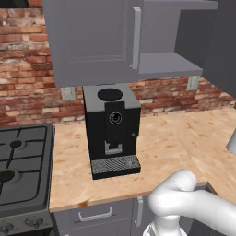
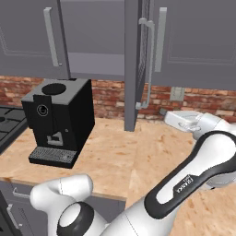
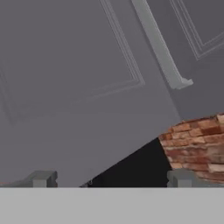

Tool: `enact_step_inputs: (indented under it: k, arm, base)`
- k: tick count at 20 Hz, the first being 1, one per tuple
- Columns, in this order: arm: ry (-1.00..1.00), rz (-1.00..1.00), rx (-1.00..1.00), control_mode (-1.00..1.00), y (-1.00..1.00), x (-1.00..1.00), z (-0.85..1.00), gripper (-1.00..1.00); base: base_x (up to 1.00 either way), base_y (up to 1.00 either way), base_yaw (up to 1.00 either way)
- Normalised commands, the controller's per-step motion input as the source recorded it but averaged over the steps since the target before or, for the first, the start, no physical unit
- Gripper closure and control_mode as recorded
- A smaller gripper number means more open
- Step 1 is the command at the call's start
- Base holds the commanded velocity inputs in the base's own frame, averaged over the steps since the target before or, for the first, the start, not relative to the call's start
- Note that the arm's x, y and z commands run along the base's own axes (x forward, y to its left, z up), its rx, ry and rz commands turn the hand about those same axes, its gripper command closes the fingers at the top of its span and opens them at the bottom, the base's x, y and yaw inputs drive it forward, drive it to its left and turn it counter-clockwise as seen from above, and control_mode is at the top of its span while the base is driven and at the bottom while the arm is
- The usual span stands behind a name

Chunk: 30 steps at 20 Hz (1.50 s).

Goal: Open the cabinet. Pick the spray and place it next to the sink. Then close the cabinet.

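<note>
The cabinet (image 1: 92, 41) hangs on the brick wall (image 1: 23, 87) above the bench (image 1: 166, 138). Its left door (image 1: 94, 37) is shut, with a long silver bar handle (image 1: 136, 37) down its right edge. Its right door (image 2: 133, 64) stands swung out toward the robot, seen edge-on in the right base view, its own bar handle (image 2: 148, 64) on the side facing right. The opened half shows a grey inner shelf (image 1: 168, 62) with bare grey walls around it. In the hand view a grey panelled door (image 3: 78, 78) fills most of the frame at a slant, and a bar handle (image 3: 159, 46) on a neighbouring panel ends just above a patch of brick (image 3: 197, 144).

The gripper (image 3: 111, 178) has its jaws spread wide, the two fingertips (image 3: 40, 178) far apart at the bottom of the hand view, with nothing between them. In the right base view the white hand (image 2: 186, 120) sits low and to the right of the open door, near the wall and above the back of the bench.

Below the shut door, a black coffee machine (image 1: 112, 131) stands on the bench toward its left end, close to the wall. A gas hob (image 1: 23, 170) lies beside the bench's left edge. Grey drawers with short handles (image 1: 94, 214) run under the bench's front edge.
</note>
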Motion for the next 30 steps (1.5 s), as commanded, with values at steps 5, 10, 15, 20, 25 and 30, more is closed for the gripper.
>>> enact_step_inputs:
  k: [5, 10, 15, 20, 25, 30]
  arm:
    - [-0.12, 0.02, 0.05, -1.00, 0.02, 0.45, -0.10, -1.00]
    - [-0.08, 0.10, 0.07, -1.00, 0.14, 0.23, 0.10, -1.00]
    - [0.00, 0.15, 0.09, -1.00, 0.17, 0.08, 0.45, -1.00]
    - [0.00, 0.20, 0.07, -1.00, 0.29, 0.00, 0.52, -1.00]
    - [0.00, 0.20, 0.02, -1.00, 0.52, 0.00, 0.22, -1.00]
    - [-0.05, 0.13, 0.00, -1.00, 0.71, -0.07, 0.09, -1.00]
  base:
    - [0.00, 0.00, 0.00]
    - [0.00, 0.00, 0.00]
    - [0.00, 0.00, 0.00]
    - [0.00, 0.00, 0.00]
    - [0.00, 0.00, 0.00]
    - [0.00, 0.00, 0.00]
